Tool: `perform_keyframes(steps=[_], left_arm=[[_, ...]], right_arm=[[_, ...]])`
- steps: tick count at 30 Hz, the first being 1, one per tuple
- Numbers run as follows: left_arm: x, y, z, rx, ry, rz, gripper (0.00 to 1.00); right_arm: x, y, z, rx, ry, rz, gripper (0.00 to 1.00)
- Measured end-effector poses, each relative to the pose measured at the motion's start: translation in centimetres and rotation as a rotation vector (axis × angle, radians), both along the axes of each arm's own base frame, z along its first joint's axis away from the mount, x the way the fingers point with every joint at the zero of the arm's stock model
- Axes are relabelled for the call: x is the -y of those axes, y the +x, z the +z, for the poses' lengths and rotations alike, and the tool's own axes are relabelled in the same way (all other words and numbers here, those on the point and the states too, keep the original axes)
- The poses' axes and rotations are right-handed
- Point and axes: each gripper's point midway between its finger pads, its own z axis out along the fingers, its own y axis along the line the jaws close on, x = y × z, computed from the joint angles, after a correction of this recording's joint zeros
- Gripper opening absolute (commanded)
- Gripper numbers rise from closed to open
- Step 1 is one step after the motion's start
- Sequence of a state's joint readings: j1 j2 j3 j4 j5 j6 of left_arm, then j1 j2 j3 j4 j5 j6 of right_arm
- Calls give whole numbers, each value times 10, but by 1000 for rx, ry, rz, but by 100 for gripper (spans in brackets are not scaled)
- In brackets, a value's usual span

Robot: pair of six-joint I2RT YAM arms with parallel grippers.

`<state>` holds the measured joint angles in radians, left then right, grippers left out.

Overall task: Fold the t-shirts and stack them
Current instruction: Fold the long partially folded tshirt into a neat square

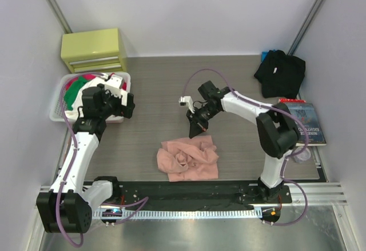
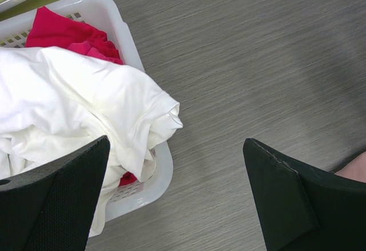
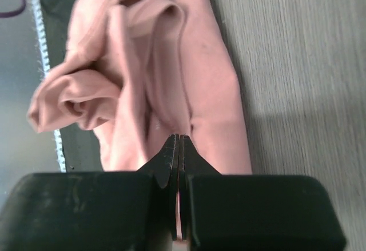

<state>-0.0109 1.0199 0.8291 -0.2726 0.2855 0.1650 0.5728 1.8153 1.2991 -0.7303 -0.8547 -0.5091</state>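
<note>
The salmon-pink t-shirt lies crumpled in a heap on the table near the front, filling the right wrist view. My right gripper hovers just past the heap's far edge. It is shut, with its fingertips pressed together and no cloth seen between them. The black t-shirt lies bunched at the back right corner. My left gripper stands wide open above bare table, beside the near corner of the laundry basket, holding nothing.
A white basket at the left holds white, red and green cloth. A yellow-green drawer box stands behind it. A book lies at the right edge. A black mat runs along the front.
</note>
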Motion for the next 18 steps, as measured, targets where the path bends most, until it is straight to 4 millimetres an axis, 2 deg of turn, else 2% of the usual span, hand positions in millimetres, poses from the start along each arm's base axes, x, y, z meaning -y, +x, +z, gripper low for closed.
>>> perform_keyframes(steps=[3,6,12,15,18], left_arm=[[0,0,0,0,0,-1,100],[0,0,0,2,2,-2,100],[0,1,1,6,8,-4,100],[0,1,1,6,9,-4,100],[-1,1,0,7,11,-4,100]], right_arm=[[-4,3,-27,-50,-38,4,1],[-9,9,-41,-72,-53,0,1],[-14,9,-36,-55,-36,5,1],[-13,-8,-29,-49,-30,27,1],[-12,-35,-15,-53,-15,69,1]])
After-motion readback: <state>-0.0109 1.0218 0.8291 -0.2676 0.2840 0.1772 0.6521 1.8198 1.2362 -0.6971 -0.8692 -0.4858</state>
